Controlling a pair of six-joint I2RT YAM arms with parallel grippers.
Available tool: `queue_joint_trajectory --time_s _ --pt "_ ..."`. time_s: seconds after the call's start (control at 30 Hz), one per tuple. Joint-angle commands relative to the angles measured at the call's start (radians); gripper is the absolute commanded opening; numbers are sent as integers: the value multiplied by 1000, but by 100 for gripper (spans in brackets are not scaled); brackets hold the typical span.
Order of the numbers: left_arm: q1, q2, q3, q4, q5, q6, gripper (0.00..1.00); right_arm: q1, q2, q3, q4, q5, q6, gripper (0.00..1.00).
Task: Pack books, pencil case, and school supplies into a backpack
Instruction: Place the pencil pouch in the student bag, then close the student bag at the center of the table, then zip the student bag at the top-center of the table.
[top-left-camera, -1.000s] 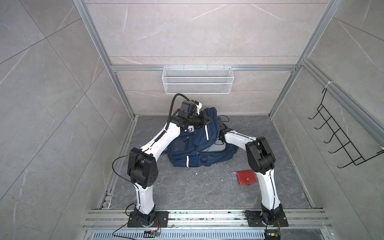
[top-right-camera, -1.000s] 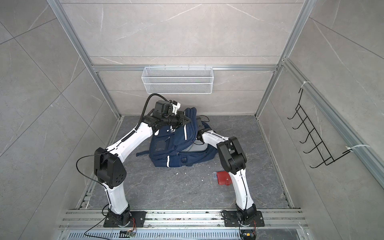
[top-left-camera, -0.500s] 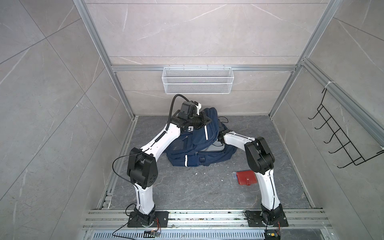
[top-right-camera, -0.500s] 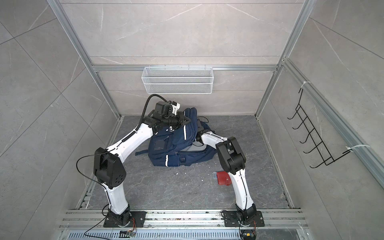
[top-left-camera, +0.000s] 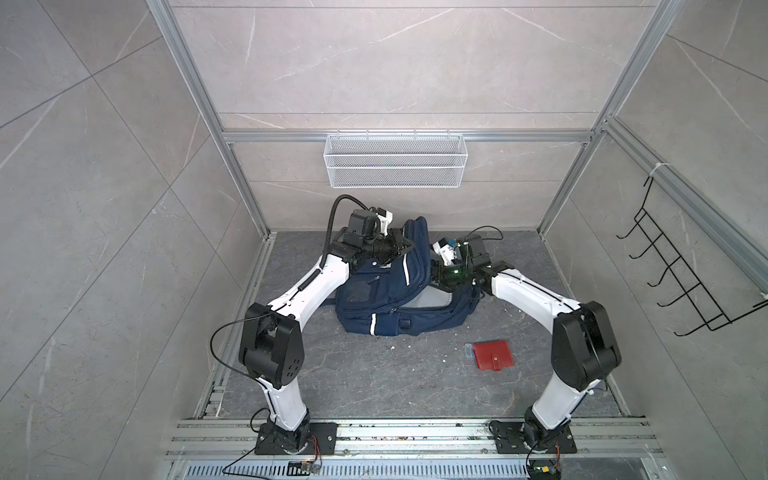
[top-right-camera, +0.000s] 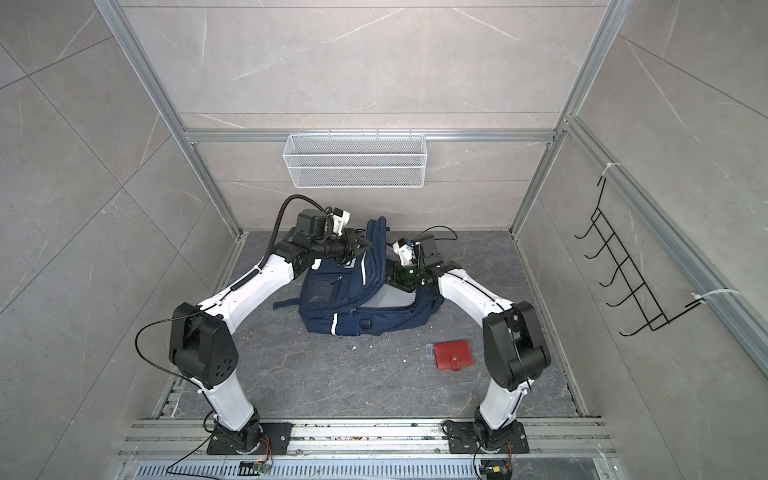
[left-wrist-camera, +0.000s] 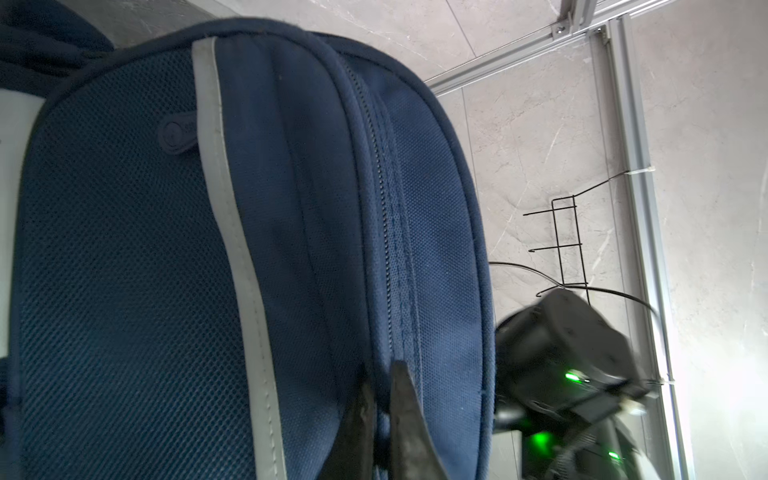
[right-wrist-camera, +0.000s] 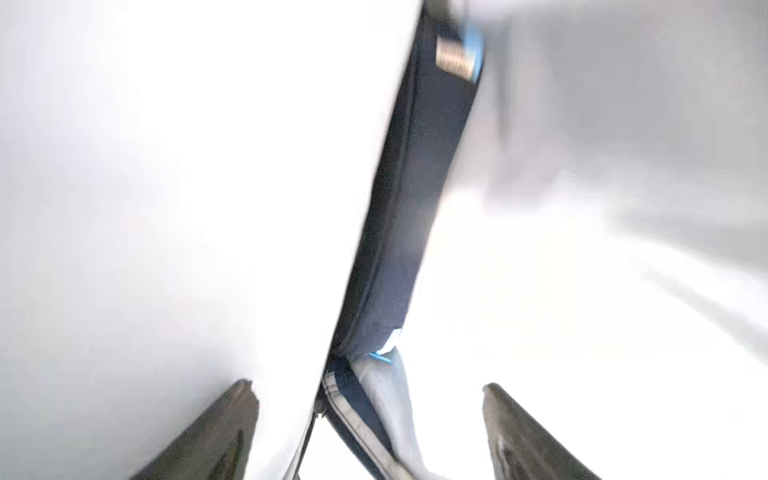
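The navy backpack (top-left-camera: 386, 299) lies on the grey floor at the back, its top flap lifted. My left gripper (top-left-camera: 405, 248) (left-wrist-camera: 382, 370) is shut on a fold of that flap beside the zipper, holding the mouth open. My right gripper (top-left-camera: 436, 274) (right-wrist-camera: 368, 384) reaches into the mouth, jaws wide open and holding nothing. Just beyond its fingertips, against the pale lining, stands a flat navy thing with light-blue trim (right-wrist-camera: 399, 208), apparently the pencil case. The red snap case (top-left-camera: 492, 355) (top-right-camera: 453, 355) and a small clear bluish piece (top-left-camera: 468, 351) lie on the floor near the right arm. The books are hidden.
A white wire basket (top-left-camera: 395, 166) hangs on the back wall above the backpack. A black hook rack (top-left-camera: 681, 282) juts from the right wall. Aluminium rails (top-left-camera: 415, 432) run along the front by the arm bases. White crumbs dot the floor.
My right gripper has gone from shut to open inside the backpack, with the navy thing now free of it. My right arm's elbow has swung out toward the right wall; my left arm has barely shifted, and the left grip on the flap holds.
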Motion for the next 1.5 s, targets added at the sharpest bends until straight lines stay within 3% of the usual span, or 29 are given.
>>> queue_joint_trajectory --time_s 0.0,0.17,0.3,0.43,0.63,0.7,0.8,1.0,1.2,1.47 --pt "13 -27 -13 88 -18 24 0 -1 -72 -26 -142 66 -70 86" --pt "12 39 -23 161 -14 -23 0 -37 -163 -77 -226 213 -67 86" --pt "2 99 -6 181 -37 -39 0 -104 -265 -109 -374 414 45 86" --pt "-6 151 12 177 -69 -42 0 -123 -349 -145 -369 450 17 85" --pt "-33 243 85 111 -102 -35 0 -89 -345 -129 -329 414 -87 82" --pt "-32 245 92 98 -107 -42 14 -48 -342 -100 -332 427 -123 82" --pt "-32 191 79 58 -124 -2 49 27 -330 -57 -316 433 -179 82" --pt "-22 -9 -59 -107 -160 60 78 128 -274 -24 -266 384 -234 82" --pt "-15 -323 -390 -261 -256 14 97 200 -188 8 -255 345 -287 82" --pt "120 -602 -764 -215 -203 -179 100 265 -91 67 -255 332 -293 82"
